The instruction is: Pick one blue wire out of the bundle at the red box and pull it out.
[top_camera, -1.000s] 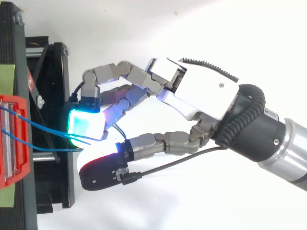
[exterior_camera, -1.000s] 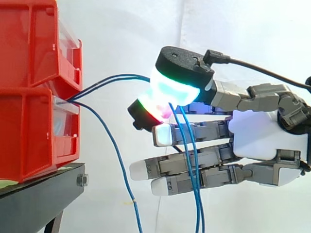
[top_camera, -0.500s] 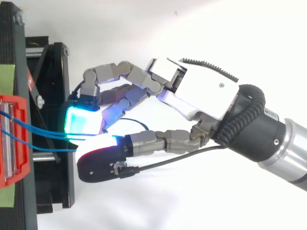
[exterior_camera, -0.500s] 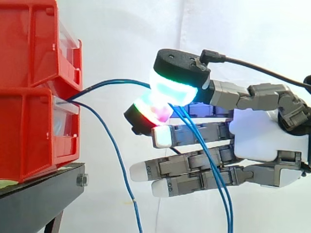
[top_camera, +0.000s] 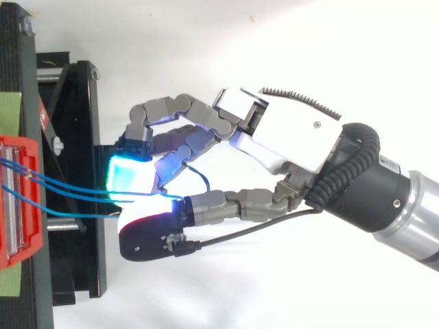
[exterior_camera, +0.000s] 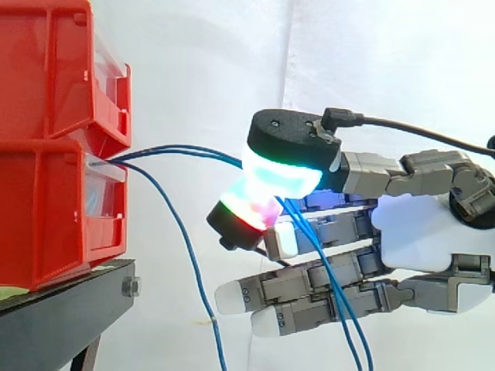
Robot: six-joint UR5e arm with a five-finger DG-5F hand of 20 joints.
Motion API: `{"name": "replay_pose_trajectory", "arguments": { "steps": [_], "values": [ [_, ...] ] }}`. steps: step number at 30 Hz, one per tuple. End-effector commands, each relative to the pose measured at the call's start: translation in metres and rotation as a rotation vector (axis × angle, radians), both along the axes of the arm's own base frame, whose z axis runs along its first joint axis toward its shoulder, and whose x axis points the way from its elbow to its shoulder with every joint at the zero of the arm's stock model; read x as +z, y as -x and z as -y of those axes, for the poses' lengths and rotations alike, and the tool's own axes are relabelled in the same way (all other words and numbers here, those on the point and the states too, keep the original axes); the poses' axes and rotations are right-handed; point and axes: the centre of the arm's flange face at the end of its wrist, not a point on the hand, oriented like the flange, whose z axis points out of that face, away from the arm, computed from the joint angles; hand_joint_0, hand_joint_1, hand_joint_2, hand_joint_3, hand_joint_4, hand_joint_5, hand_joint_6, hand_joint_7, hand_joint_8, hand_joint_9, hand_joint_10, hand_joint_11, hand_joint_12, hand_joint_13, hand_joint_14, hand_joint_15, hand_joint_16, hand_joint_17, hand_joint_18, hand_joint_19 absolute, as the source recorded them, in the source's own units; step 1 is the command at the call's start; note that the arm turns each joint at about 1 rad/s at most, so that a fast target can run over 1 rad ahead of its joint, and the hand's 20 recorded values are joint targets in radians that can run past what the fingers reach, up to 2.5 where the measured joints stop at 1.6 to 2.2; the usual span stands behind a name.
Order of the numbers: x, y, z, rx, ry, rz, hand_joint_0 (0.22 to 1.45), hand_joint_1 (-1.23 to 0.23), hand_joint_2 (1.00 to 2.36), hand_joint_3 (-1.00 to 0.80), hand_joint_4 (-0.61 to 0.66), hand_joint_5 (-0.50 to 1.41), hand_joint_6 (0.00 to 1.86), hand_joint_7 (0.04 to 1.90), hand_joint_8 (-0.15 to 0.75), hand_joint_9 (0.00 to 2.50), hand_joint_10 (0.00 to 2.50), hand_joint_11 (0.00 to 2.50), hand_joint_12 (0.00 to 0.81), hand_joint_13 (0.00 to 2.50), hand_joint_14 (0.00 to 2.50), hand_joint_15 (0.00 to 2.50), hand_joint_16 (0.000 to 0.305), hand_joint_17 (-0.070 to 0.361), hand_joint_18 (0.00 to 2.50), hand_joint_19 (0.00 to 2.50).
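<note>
The grey-and-white robot hand [exterior_camera: 421, 232] reaches in level from the right. Its thumb and one of its fingers [exterior_camera: 282, 166], their pads glowing cyan-green and red, are pinched together on thin blue wires [exterior_camera: 193, 151]. Two strands seem to run into the pinch rather than one, while the other fingers lie straight below it. From the pinch these strands stretch in a shallow arc to the front opening of the lower red plastic box [exterior_camera: 46, 209], where they disappear inside, and their free lengths hang down across the straight fingers. A third blue wire [exterior_camera: 186, 255] droops from the same opening, untouched. The grasp looks made, but the wires are not yet out of the box, so the pull itself is left to do, and I judge that one strand may need shedding first. The box sits beneath a second red plastic bin [exterior_camera: 46, 69] on a black metal stand [exterior_camera: 62, 321], in front of a plain white curtain [exterior_camera: 387, 54].
</note>
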Motion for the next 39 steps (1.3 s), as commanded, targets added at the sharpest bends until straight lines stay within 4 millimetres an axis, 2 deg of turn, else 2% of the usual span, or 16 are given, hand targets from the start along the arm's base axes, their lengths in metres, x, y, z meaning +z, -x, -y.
{"name": "replay_pose_trajectory", "arguments": {
  "steps": [1,6,9,11,14,15,22,25,31,39],
  "values": [
    [-0.0003,0.0001,-0.0005,0.001,0.000,-0.001,0.59,-0.77,1.01,-0.41,0.05,-0.10,0.79,1.23,0.181,1.20,0.03,0.83,0.309,0.68,0.02,0.38,0.046,0.104,0.55,0.41],
    [-0.0002,-0.0001,-0.0017,0.002,0.000,0.000,0.59,-0.74,1.01,-0.35,0.03,-0.08,0.76,1.27,0.172,1.20,0.03,0.78,0.308,0.69,0.02,0.39,0.045,0.102,0.55,0.41],
    [-0.0002,-0.0001,-0.0017,0.002,0.001,0.000,0.60,-0.79,1.01,-0.31,0.04,-0.11,0.80,1.24,0.202,1.18,0.03,0.85,0.316,0.68,0.02,0.40,0.046,0.103,0.55,0.40],
    [-0.0002,-0.0001,-0.0017,0.002,0.001,0.000,0.61,-0.84,1.01,-0.33,0.08,-0.14,0.83,1.20,0.207,1.15,0.03,0.87,0.320,0.68,0.02,0.40,0.046,0.104,0.54,0.39],
    [-0.0002,-0.0001,-0.0017,0.002,0.001,0.000,0.59,-0.88,1.00,-0.45,0.11,-0.15,0.84,1.18,0.212,1.13,0.03,0.88,0.321,0.67,0.02,0.40,0.047,0.105,0.54,0.40],
    [-0.0003,0.0001,-0.0017,0.002,0.000,-0.001,0.57,-0.84,1.00,-0.50,0.11,-0.15,0.85,1.16,0.216,1.13,0.03,0.88,0.324,0.67,0.02,0.40,0.047,0.107,0.55,0.39],
    [-0.0003,0.0001,-0.0017,0.002,0.000,-0.001,0.54,-0.52,1.00,-0.48,0.10,-0.13,0.81,1.15,0.229,1.16,0.03,0.86,0.338,0.67,0.02,0.40,0.050,0.112,0.54,0.42],
    [-0.0002,-0.0001,-0.0017,0.002,0.002,-0.001,0.54,-0.49,1.00,-0.47,0.10,-0.12,0.79,1.15,0.230,1.16,0.03,0.85,0.338,0.66,0.02,0.40,0.050,0.112,0.54,0.43],
    [-0.0004,0.0001,-0.0004,-0.001,0.000,-0.001,0.59,-0.66,1.01,-0.35,0.11,-0.12,0.79,1.21,0.228,1.15,0.03,0.86,0.331,0.66,0.02,0.40,0.048,0.108,0.53,0.43],
    [-0.0018,0.0017,-0.0012,0.003,-0.001,-0.016,0.60,-0.76,1.02,-0.23,0.10,-0.15,0.84,1.18,0.228,1.09,0.03,0.88,0.333,0.65,0.02,0.40,0.048,0.108,0.53,0.41]
  ]
}}
